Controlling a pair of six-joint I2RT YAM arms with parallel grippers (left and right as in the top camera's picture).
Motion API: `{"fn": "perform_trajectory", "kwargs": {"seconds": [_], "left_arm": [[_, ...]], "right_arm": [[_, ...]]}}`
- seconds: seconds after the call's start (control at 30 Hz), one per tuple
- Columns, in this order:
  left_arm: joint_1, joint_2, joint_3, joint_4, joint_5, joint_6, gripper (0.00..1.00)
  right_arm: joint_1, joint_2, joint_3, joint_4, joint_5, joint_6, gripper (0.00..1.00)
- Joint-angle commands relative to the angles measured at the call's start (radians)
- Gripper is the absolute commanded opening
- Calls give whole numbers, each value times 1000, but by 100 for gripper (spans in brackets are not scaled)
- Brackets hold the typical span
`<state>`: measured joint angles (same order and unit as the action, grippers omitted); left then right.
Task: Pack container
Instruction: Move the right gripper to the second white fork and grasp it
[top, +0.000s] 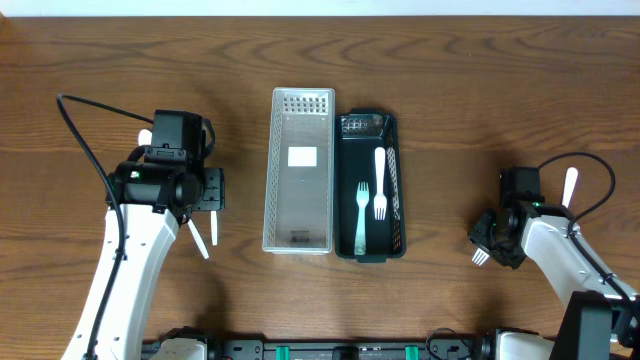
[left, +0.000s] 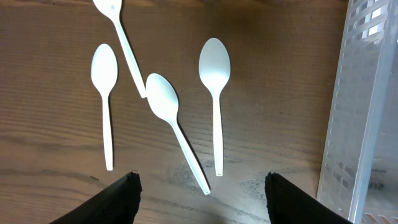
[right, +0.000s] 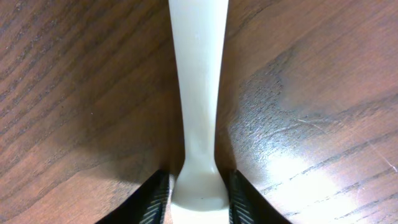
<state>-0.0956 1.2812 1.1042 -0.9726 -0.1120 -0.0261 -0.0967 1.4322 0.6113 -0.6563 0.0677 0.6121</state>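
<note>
Several white plastic spoons (left: 163, 99) lie loose on the wooden table. My left gripper (left: 199, 198) is open above them, its black fingertips either side of a spoon handle's end without touching it; in the overhead view it (top: 210, 190) hovers left of the clear container (top: 272, 170). My right gripper (right: 198, 198) is closing on the handle of a white fork (right: 198, 93), low over the table at the right (top: 492, 240); the fork's tines (top: 480, 257) stick out. The black tray (top: 392, 125) holds a pale green fork (top: 360, 215) and a white fork (top: 380, 185).
The clear container has a white label (top: 302, 156) on its floor and shows no utensils; its wall fills the right of the left wrist view (left: 364, 112). Another white utensil (top: 570, 185) lies right of the right arm. Cables trail from both arms.
</note>
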Motion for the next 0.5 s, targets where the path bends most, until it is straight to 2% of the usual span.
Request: {"fn": "perform_trajectory", "kwargs": {"seconds": [0.0,0.13,0.47], "left_arm": [[2,6,13,-3,-9,2,66],[2,6,13,-5,-9,2,66],[2,6,13,-14,-9,2,66]], "right_arm": [[-10,34,-49,-3,40,-7,31],[-10,34,-49,11,39,-7,29],[-10,34,-49,28,40,-7,14]]}}
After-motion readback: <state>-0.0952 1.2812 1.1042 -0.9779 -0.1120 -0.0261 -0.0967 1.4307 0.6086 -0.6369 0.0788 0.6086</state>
